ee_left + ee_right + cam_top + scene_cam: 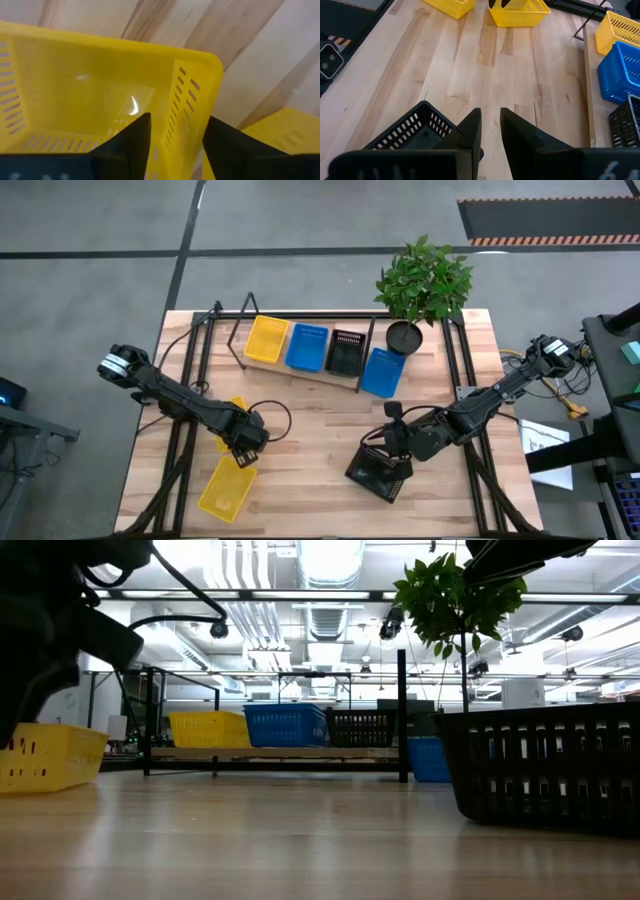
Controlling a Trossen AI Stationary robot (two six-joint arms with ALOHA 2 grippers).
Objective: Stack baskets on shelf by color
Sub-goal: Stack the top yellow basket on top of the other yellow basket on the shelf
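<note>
On the shelf [280, 753] at the table's far side stand a yellow basket [267, 340], a blue one [307, 347] and a black one [346, 352]. Another blue basket [382, 372] rests on the table by the shelf's right end. My left gripper [175, 120] points down, open, over a yellow basket [90, 90] at the left. One finger stands inside its end wall [182, 95] and one outside; I cannot tell whether they touch it. A second yellow basket [227, 488] lies nearer. My right gripper [490, 125] hovers narrowly open above a black basket [415, 125] that stands on the table.
A potted plant [424, 280] in a black pot [404, 338] stands at the far right, behind the loose blue basket. Bare wood [310, 440] lies between the two arms. Cables loop on the table beside the left arm [280, 415].
</note>
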